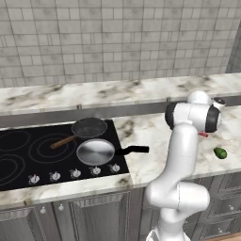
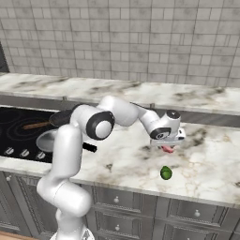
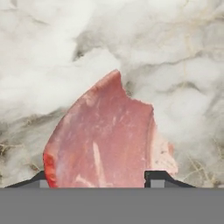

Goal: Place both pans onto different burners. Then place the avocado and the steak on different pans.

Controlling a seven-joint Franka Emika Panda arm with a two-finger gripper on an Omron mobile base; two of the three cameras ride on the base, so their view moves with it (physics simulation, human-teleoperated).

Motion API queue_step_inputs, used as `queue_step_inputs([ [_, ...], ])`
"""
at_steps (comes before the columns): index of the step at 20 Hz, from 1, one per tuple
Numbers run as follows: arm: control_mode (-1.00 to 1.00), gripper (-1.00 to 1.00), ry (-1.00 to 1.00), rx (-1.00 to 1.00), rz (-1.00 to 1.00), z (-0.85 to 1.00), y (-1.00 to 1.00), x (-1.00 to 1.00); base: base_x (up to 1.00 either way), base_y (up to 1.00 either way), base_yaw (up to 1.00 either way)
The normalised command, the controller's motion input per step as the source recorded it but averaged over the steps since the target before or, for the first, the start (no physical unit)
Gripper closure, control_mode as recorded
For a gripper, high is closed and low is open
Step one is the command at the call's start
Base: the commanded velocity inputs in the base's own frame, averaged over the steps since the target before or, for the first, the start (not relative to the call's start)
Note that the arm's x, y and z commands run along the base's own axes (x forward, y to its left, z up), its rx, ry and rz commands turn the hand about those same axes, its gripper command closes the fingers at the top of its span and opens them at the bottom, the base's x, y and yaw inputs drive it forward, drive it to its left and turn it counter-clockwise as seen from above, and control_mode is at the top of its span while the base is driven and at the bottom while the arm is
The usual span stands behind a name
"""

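Currently the gripper (image 3: 98, 181) stands low over the steak (image 3: 105, 135), which lies flat on the marble desk (image 2: 126, 159) right of the cooktop (image 1: 28, 155); its jaws straddle the slab, though contact cannot be confirmed. Recommended: close squarely across the slab and lift vertically. Both pans (image 1: 95, 151) occupy burners; the avocado (image 2: 166, 173) lies nearer.

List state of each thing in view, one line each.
dark pan: on cooktop, empty
silver pan: on cooktop at the front, empty, black handle over the counter
steak: flat on counter, between the hand's fingertips
avocado: on counter, apart from steak
hand: lowered over steak, grip unclear
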Motion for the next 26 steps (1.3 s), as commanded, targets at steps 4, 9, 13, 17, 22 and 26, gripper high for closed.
queue_step_inputs([
  [4,-1.00,1.00,-0.01,0.03,0.00,0.05,0.45,-0.07,0.00,0.00,0.00],
  [9,-1.00,1.00,-0.06,0.03,0.00,0.12,0.82,-0.29,0.00,0.00,0.00],
  [13,-1.00,1.00,-0.09,0.00,-0.01,0.29,0.94,-0.31,0.00,0.00,0.00],
  [17,-1.00,1.00,-0.15,0.00,-0.01,0.62,0.93,-0.32,0.00,0.00,0.00],
  [22,-1.00,1.00,-0.13,0.00,0.00,0.63,0.97,-0.17,0.00,0.00,0.00],
  [26,-1.00,1.00,-0.12,0.00,0.00,0.53,0.95,-0.09,0.00,0.00,0.00],
])
